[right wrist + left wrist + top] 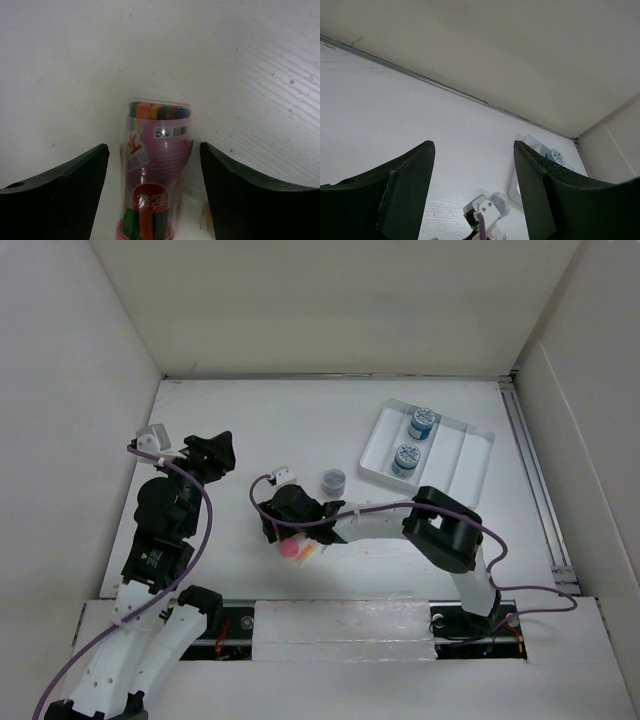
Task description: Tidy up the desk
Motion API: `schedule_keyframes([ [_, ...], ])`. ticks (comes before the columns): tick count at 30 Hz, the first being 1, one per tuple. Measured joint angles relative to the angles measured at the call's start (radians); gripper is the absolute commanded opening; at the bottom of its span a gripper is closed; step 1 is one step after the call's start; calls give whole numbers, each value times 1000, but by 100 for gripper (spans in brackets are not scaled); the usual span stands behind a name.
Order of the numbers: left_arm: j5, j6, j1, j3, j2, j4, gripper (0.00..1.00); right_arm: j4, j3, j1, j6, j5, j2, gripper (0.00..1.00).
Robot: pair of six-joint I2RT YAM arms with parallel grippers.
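Note:
The white desk (250,420) fills the top view. A pink clear tube of coloured markers (291,549) lies on it near the front centre. My right gripper (283,532) is low over the tube. In the right wrist view the tube (157,170) lies lengthwise between the open fingers (75,175) of that gripper (154,150), with gaps on both sides. My left gripper (222,452) is open and empty above the left side of the desk; it also shows in the left wrist view (472,150).
A white ridged tray (465,455) at the back right holds two blue-lidded jars (422,422). A small purple-lidded jar (333,480) stands between the tray and my right gripper. A small yellow item (309,555) lies beside the tube. White walls surround the desk.

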Motion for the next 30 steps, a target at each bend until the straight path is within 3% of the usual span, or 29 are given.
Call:
schedule_keyframes([
  [2,-1,0,0,0,-3,0,60,-24,17,3,4,11,18,73],
  [4,0,0,0,0,-3,0,60,-41,36,4,11,20,26,55],
  [5,1,0,0,0,-3,0,60,-45,38,4,17,23,26,40],
  [7,3,0,0,0,-5,0,60,-53,41,4,28,31,26,32],
  [8,3,0,0,0,-5,0,60,-70,45,4,34,37,26,24],
  [18,8,0,0,0,-13,0,61,-54,48,-52,85,50,-74,23],
  [25,22,0,0,0,-32,1,61,70,-6,-389,186,136,-302,24],
  [30,33,0,0,0,-36,1,61,98,-28,-635,228,252,-300,25],
])
